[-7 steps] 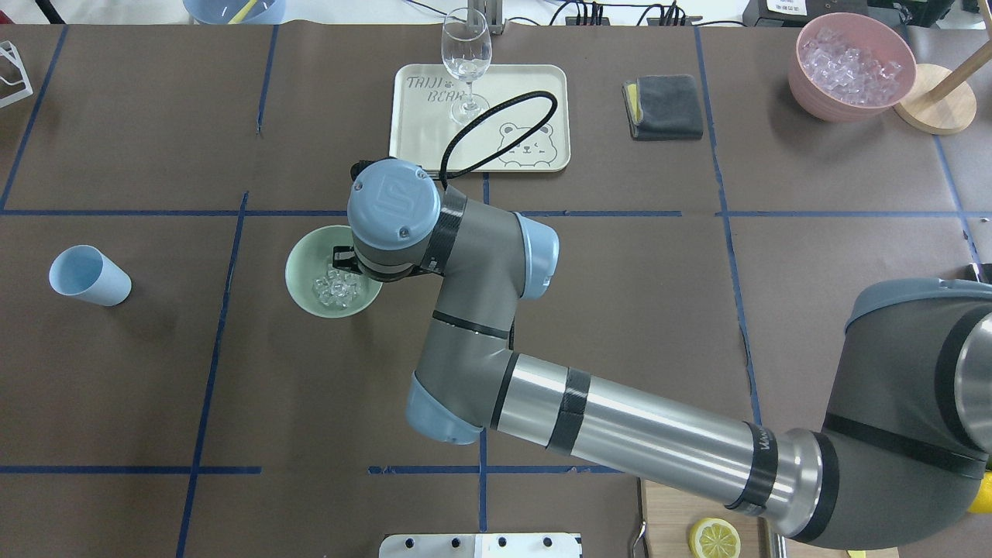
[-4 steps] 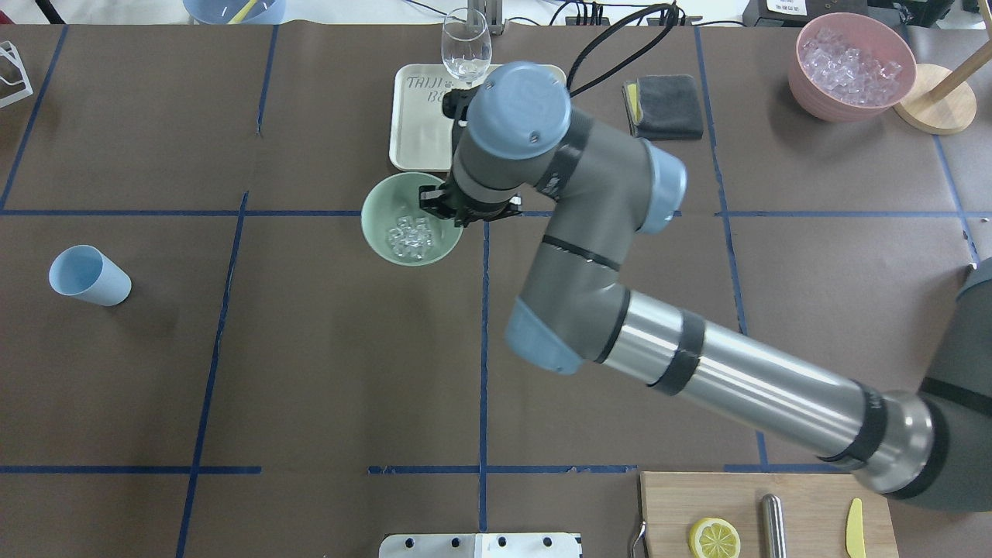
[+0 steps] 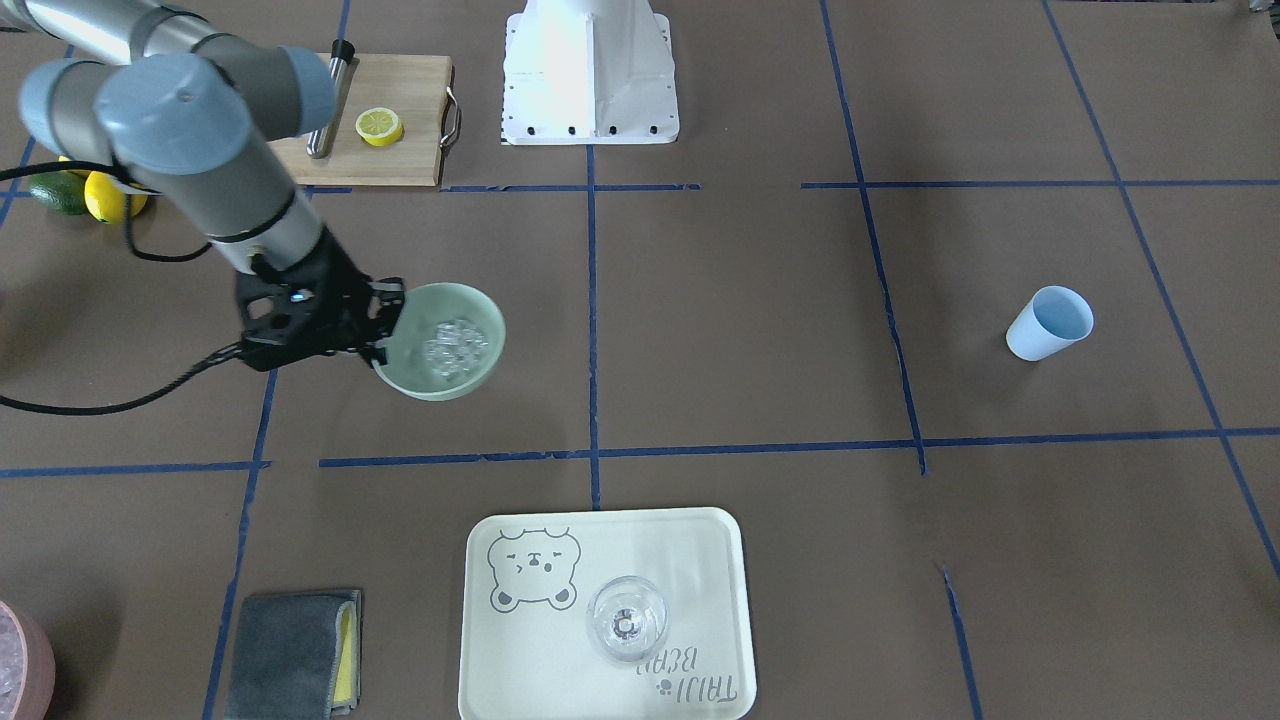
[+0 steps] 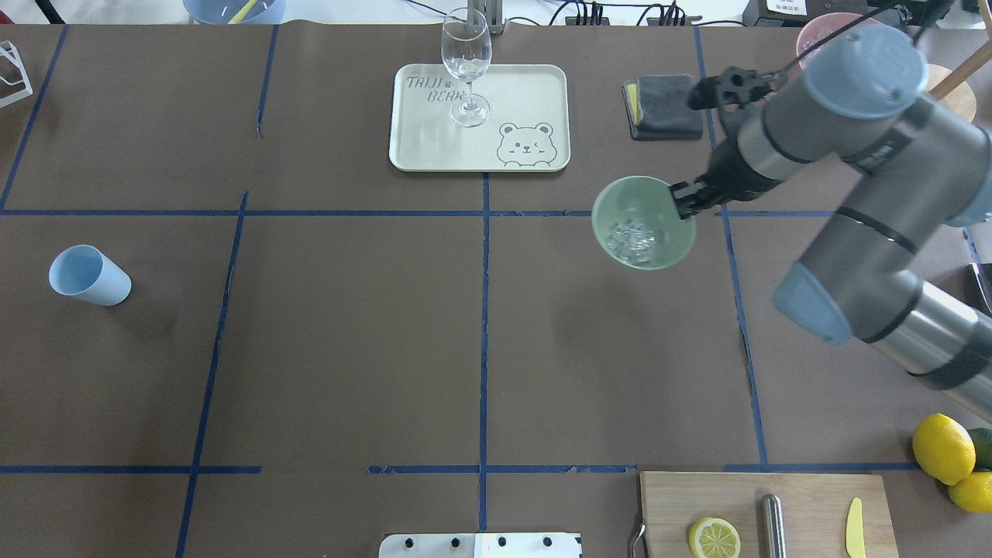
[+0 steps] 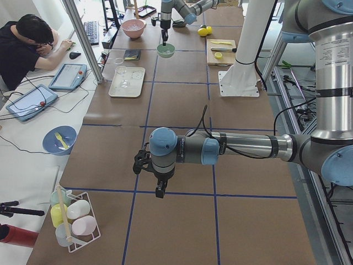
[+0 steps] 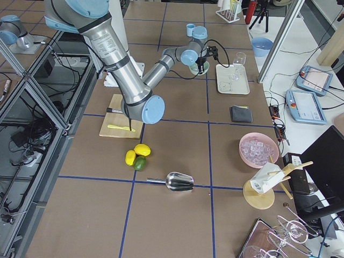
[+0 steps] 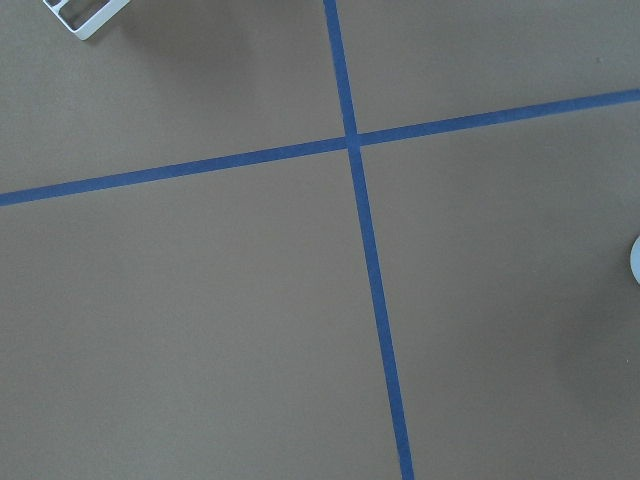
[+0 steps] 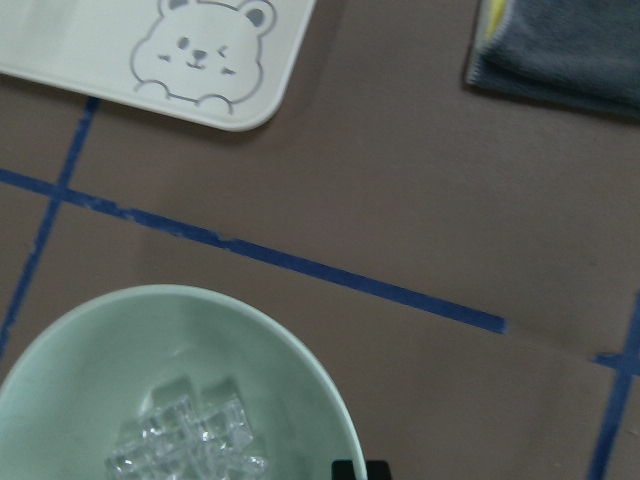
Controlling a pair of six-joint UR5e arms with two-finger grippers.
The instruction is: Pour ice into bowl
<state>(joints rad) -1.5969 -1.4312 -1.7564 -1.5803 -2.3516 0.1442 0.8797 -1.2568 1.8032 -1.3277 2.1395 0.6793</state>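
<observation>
The pale mint-green bowl [image 4: 625, 195] holds a small heap of clear ice [image 4: 632, 236] and seems to hang just above the table, right of centre. My right gripper [image 4: 686, 203] is shut on the bowl's right rim. From the front, the bowl [image 3: 440, 390], the ice [image 3: 455, 345] and the right gripper [image 3: 385, 320] show the same hold. In the right wrist view the bowl [image 8: 200, 330] and ice [image 8: 190, 440] fill the lower left. My left gripper [image 5: 160, 190] shows only in the exterior left view, low over the table, so I cannot tell its state.
A light blue cup [image 4: 89, 275] stands far left. A cream tray [image 4: 535, 93] with a wine glass [image 4: 465, 66] is at the back centre, a grey cloth [image 4: 666, 105] beside it. The pink container [image 4: 810, 35] is mostly behind my arm. A cutting board [image 4: 806, 504] and lemons [image 4: 942, 448] lie near right.
My right arm has swung the bowl with its ice from left of centre across to the right side of the table. The cup, tray and glass have not moved.
</observation>
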